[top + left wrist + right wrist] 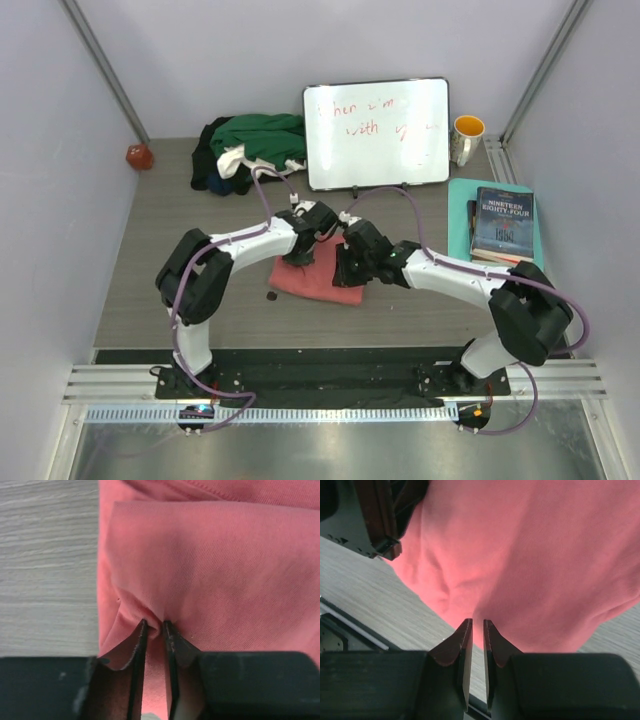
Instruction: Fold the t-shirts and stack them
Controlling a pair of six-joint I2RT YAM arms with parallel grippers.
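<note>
A salmon-pink t-shirt (312, 282) lies partly folded at the table's middle, with my left gripper on it and my right one just above it. My left gripper (298, 252) is at its left side. In the left wrist view this gripper (155, 624) is shut on a small pinched ridge of the pink cloth (215, 570). My right gripper (346, 270) is at the shirt's right side. In the right wrist view its jaws (475, 622) stand almost together just above the edge of the pink cloth (530, 555). At the back left is a heap of other t-shirts: dark green (262, 135), white (232, 158) and black (204, 160).
A white board with red writing (377, 132) stands at the back, with a yellow-lined mug (467, 135) to its right. A book (503, 225) lies on a teal mat (458, 205) at the right. A red ball (139, 156) sits far left, and a small dark spot (270, 296) lies near the shirt.
</note>
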